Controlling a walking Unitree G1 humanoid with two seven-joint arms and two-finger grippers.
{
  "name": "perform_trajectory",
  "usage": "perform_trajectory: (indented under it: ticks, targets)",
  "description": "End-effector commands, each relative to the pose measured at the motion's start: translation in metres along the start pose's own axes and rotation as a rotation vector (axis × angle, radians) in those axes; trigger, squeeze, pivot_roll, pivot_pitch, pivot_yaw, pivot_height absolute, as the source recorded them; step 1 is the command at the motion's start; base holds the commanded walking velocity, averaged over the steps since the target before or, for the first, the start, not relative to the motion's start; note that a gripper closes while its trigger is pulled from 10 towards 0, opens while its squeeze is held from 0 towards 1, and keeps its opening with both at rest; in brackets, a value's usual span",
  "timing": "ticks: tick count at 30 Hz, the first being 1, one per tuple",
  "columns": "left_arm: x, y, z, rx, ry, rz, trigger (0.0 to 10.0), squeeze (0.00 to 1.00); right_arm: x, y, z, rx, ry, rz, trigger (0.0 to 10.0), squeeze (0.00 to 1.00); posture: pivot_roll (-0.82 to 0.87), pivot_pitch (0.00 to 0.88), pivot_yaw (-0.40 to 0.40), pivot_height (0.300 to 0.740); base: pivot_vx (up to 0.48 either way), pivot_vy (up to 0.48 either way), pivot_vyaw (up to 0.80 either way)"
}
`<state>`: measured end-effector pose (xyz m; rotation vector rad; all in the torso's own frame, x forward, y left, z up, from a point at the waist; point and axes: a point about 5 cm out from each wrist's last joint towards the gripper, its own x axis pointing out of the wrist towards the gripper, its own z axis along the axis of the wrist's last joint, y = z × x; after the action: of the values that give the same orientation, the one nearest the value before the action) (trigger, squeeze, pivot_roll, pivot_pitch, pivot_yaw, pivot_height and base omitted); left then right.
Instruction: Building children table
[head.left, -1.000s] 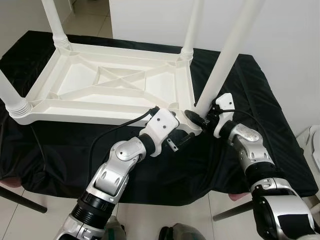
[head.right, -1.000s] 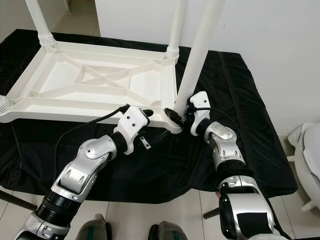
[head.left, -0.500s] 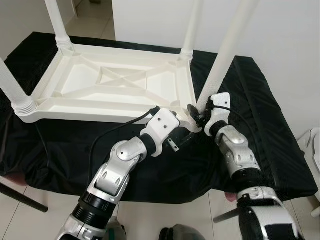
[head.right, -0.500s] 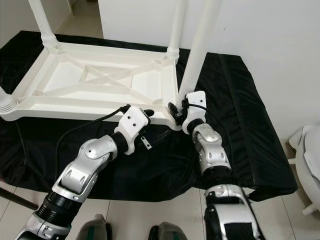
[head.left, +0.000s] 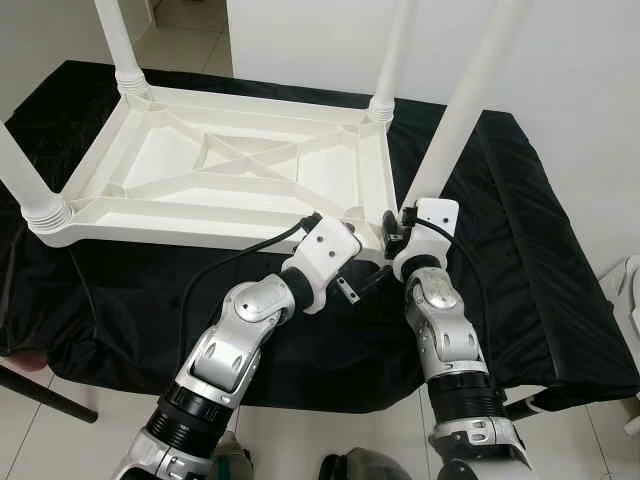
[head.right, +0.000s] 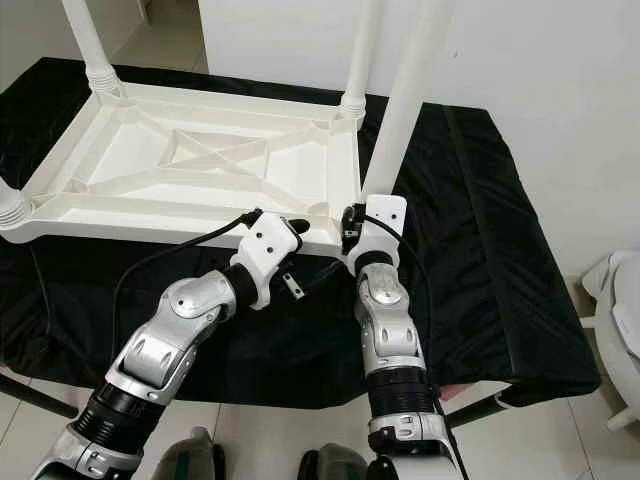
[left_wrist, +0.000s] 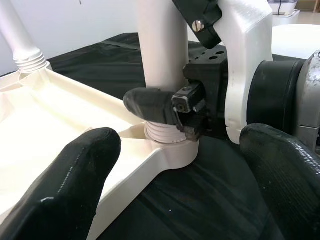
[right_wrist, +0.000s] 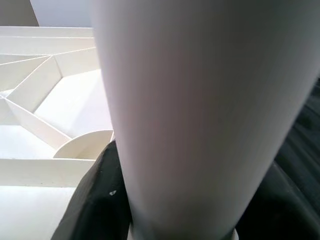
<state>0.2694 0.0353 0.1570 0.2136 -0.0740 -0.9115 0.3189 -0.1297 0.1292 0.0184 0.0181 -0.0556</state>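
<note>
On the black-draped worktop (head.left: 520, 250) lies the upturned white plastic children's table (head.left: 230, 170); the right tool (left_wrist: 165, 107) is clamped on its near white tubular leg (head.left: 455, 110), the left tool (head.left: 372, 280) spread apart beside that corner.

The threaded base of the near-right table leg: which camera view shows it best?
The left wrist view: the threaded base sits at the corner socket, with the right gripper clamped on the leg just above. In both eye views the grippers mostly cover it. The right wrist view shows the leg's shaft close up.
</note>
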Motion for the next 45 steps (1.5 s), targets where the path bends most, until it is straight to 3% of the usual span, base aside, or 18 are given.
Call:
perform_trajectory:
  ticks: [1,7,11,12,14,16,17,18,22,25,32,33,34,35,36,38,39,45]
  targets:
    - [0.002,0.0,0.0,-0.005,0.0,0.006,10.0,0.0,0.0,-0.006,-0.006,0.005,0.046,-0.009,10.0,1.0,-0.03,0.0,-0.064,0.74,0.0,0.0,0.0]
    - [0.002,0.0,-0.001,-0.006,0.0,0.01,10.0,0.0,0.006,-0.011,-0.002,0.02,0.031,0.07,10.0,1.0,-0.03,0.0,-0.066,0.74,0.0,0.0,0.0]
    - [0.003,0.001,-0.001,-0.006,-0.001,0.013,10.0,0.0,0.016,-0.025,0.002,-0.025,0.028,0.204,10.0,0.98,-0.02,0.0,-0.069,0.74,0.0,0.0,0.0]
    - [0.003,0.001,0.0,-0.005,-0.002,0.015,10.0,0.0,0.018,-0.028,0.002,-0.044,0.029,0.269,10.0,0.0,-0.02,0.0,-0.069,0.74,0.0,0.0,0.0]
    - [0.003,0.002,0.0,-0.004,-0.002,0.016,10.0,0.0,0.019,-0.03,0.003,-0.056,0.029,0.311,10.0,0.0,-0.02,0.0,-0.069,0.74,0.0,0.0,0.0]
    - [0.002,0.003,0.0,-0.001,-0.002,0.019,10.0,0.0,0.021,-0.033,0.005,-0.111,0.016,0.445,10.0,0.0,-0.02,0.0,-0.07,0.74,0.0,0.0,0.0]
    - [0.002,0.003,0.0,-0.001,-0.002,0.019,10.0,0.0,0.021,-0.033,0.005,-0.111,0.016,0.445,10.0,0.0,-0.02,0.0,-0.07,0.74,0.0,0.0,0.0]
    - [0.002,0.003,0.0,0.0,-0.002,0.021,10.0,0.0,0.019,-0.031,0.003,-0.147,0.023,0.549,10.0,0.0,-0.02,0.0,-0.07,0.74,0.0,0.0,0.0]
    - [0.002,0.004,0.0,0.002,-0.003,0.023,10.0,0.0,0.017,-0.028,-0.001,-0.192,0.051,0.688,10.0,0.0,-0.02,0.0,-0.068,0.74,0.0,0.0,0.0]
    - [0.002,0.005,0.001,0.006,-0.005,0.024,10.0,0.0,0.019,-0.026,0.0,-0.213,0.043,0.756,10.0,0.0,-0.01,0.0,-0.067,0.74,0.0,0.0,0.0]
    - [0.002,0.007,0.002,0.01,-0.004,0.028,10.0,0.0,0.028,-0.026,0.004,-0.241,0.024,0.769,10.0,0.0,0.0,0.0,-0.068,0.74,0.0,0.0,0.0]
    - [0.001,0.007,0.002,0.011,-0.003,0.029,10.0,0.0,0.031,-0.028,0.007,-0.23,0.017,0.763,9.2,0.0,0.0,0.0,-0.068,0.74,0.0,0.0,0.0]
    - [0.001,0.007,0.002,0.011,-0.003,0.03,10.0,0.0,0.034,-0.03,0.009,-0.221,0.014,0.753,6.9,0.0,0.0,0.0,-0.069,0.74,0.0,0.0,0.0]
    - [0.001,0.007,0.002,0.011,-0.003,0.03,10.0,0.0,0.034,-0.03,0.009,-0.221,0.014,0.753,6.9,0.0,0.0,0.0,-0.069,0.74,0.0,0.0,0.0]
    - [0.001,0.007,0.002,0.011,-0.003,0.03,10.0,0.0,0.035,-0.032,0.01,-0.215,0.013,0.756,3.2,0.0,0.0,0.0,-0.069,0.74,0.0,0.0,0.0]
    - [0.001,0.007,0.002,0.011,-0.003,0.03,10.0,0.0,0.035,-0.032,0.01,-0.215,0.013,0.756,3.2,0.0,0.0,0.0,-0.069,0.74,0.0,0.0,0.0]
    - [0.001,0.006,0.001,0.011,-0.002,0.03,10.0,0.0,0.036,-0.033,0.009,-0.211,0.016,0.759,0.0,0.0,0.0,0.0,-0.069,0.74,0.0,0.0,0.0]
    - [0.0,0.004,0.001,0.009,-0.001,0.023,10.0,0.0,0.034,-0.039,0.002,-0.195,0.026,0.784,0.0,0.0,0.0,0.0,-0.062,0.74,0.0,0.0,0.0]
